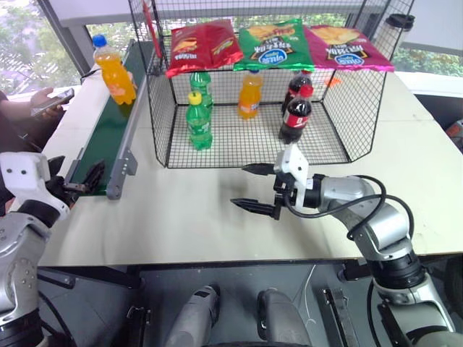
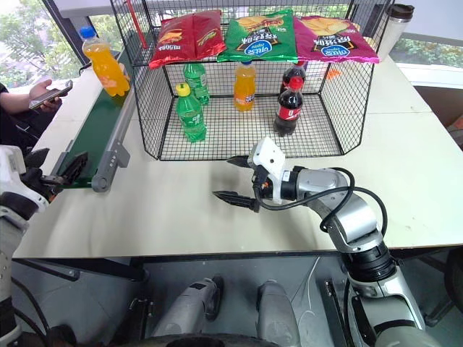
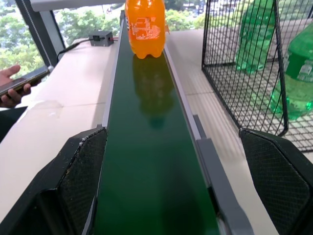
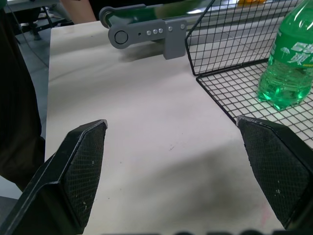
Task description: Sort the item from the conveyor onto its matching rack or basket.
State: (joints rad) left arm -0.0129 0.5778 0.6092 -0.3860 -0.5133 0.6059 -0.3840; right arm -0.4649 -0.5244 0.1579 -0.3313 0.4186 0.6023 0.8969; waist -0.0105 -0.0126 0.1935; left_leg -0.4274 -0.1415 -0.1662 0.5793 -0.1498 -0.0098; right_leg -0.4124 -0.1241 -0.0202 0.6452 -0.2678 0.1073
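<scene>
Overhead, the head camera looks down on a pale table (image 1: 188, 217) with the orange soda bottle (image 1: 116, 72), blue-capped, standing upright on the dark green conveyor (image 1: 108, 130) towards its far end. A person's hand (image 1: 45, 101) holds a phone just beyond the belt's outer side. Beside the belt stands the black wire-mesh cage (image 1: 163, 108); its lower compartment holds two green soda bottles (image 1: 198, 119), an orange bottle and two cola bottles (image 1: 296, 112), while red, green and pink chip bags (image 1: 275, 43) lie on its flat top. The left gripper (image 1: 81, 181) hovers at the near end of the conveyor, fingers spread wide and empty. The right gripper (image 1: 257, 188) hangs above the bare table in front of the cage, pointing towards the belt, jaws also wide and holding nothing.

From the left wrist, the belt runs away between the two parted fingers (image 3: 83, 171), with the soda bottle well ahead on it and the cage's mesh wall alongside.

From the right wrist, the spread fingers (image 4: 83, 166) frame empty tabletop, the conveyor's grey roller end (image 4: 146, 34) and a green bottle inside the cage's corner.
</scene>
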